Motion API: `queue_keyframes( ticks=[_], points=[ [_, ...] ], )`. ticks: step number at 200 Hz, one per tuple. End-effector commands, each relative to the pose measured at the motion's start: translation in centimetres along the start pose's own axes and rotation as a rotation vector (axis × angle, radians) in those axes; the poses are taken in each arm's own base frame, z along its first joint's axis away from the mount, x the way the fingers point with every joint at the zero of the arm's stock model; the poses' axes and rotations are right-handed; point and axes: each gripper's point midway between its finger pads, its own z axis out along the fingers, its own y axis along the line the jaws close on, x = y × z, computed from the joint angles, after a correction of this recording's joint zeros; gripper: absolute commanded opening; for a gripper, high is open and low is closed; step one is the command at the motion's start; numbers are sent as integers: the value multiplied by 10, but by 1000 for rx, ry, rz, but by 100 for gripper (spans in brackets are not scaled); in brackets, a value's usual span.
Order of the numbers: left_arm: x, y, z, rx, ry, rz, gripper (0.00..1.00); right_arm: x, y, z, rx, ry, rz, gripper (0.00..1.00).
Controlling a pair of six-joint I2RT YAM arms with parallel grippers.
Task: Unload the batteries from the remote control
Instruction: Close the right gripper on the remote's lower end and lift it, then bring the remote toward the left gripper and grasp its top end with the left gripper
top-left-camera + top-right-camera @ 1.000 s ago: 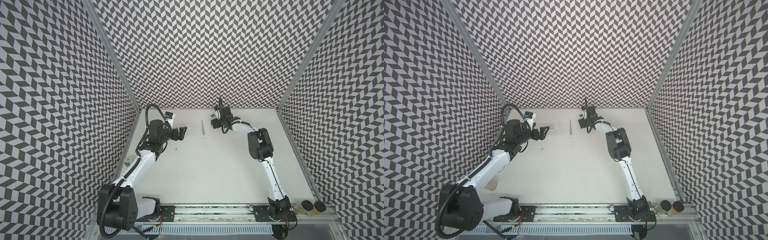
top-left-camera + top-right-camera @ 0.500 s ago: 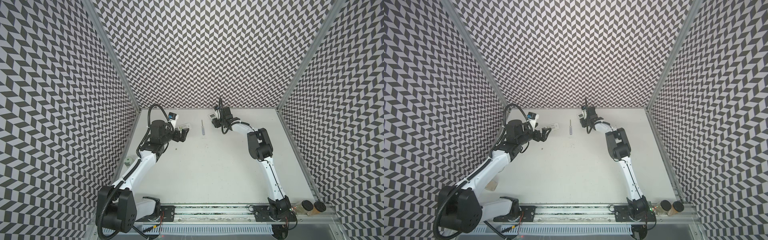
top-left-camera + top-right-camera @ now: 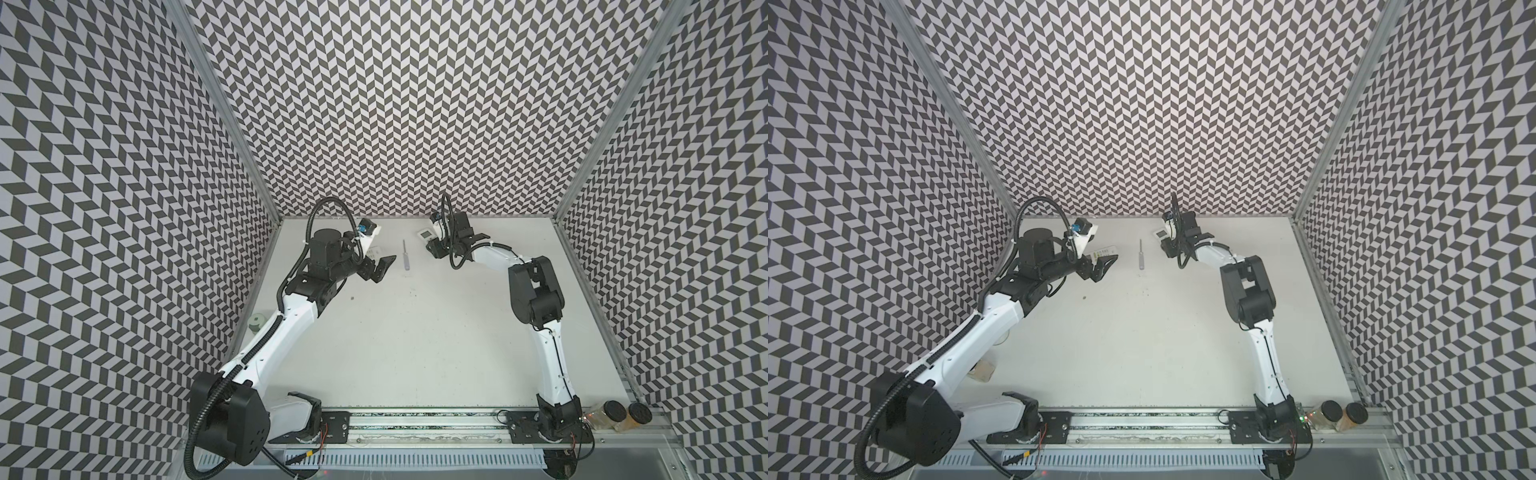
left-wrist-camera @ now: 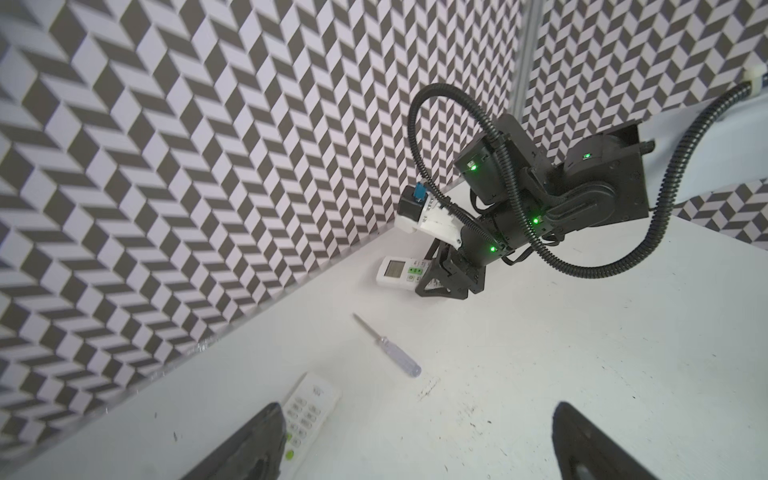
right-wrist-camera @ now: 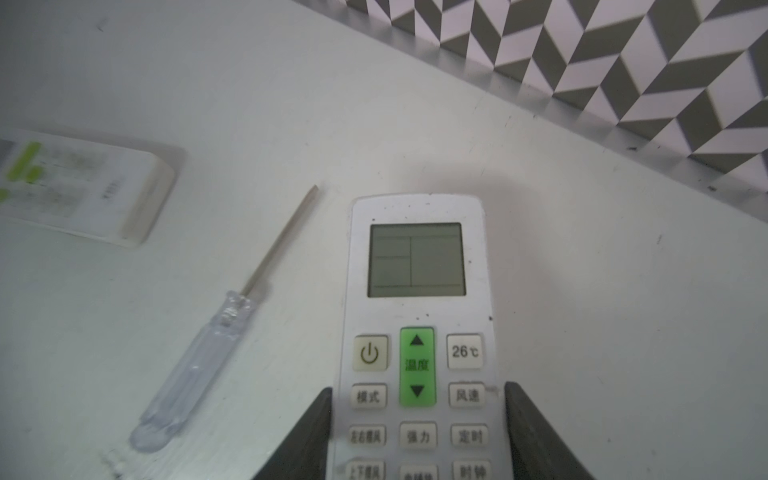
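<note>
White plastic is sitting in your right claw (image 5: 417, 388): the jaws are pressing against both long edges of the screen remote (image 5: 417, 257) at its button end. That remote is hanging face up just above the table (image 3: 415, 332), close to the back wall (image 3: 415, 166). Your left claw (image 4: 415, 405) is hanging wide open and empty, with the second remote (image 4: 309, 405) lying well below its fingers. The screwdriver (image 4: 388, 347) is lying between the two remotes. No batteries are showing in any view; most likely they are sitting inside, behind covers that are facing the table.

Faults you are guarding against:
- Slipping. You are gripping smooth plastic near one end, so the long free end is likely to droop or pivot out during a lift.
- Striking the wall. You are working close to it, so a wide turn-over risks a collision.
- Disturbing the screwdriver. It is lying near the gripped remote, so a sideways sweep could send it rolling.
- Nudging the second remote with the open left claw.
</note>
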Motion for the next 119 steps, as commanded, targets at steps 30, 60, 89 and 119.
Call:
queue_keyframes(
  ticks=[30, 60, 89, 119],
  points=[
    [-32, -21, 14, 104, 19, 244, 100, -54, 33, -96, -72, -223, -169, 52],
    [-67, -32, 12, 166, -47, 430, 100, -64, 50, -143, -115, -309, -188, 52],
    [-84, -43, 2, 230, -80, 655, 100, -64, 69, -178, -186, -359, -193, 52],
    [-97, -49, -13, 247, -131, 906, 100, -53, 94, -208, -296, -357, -221, 54]
  ],
)
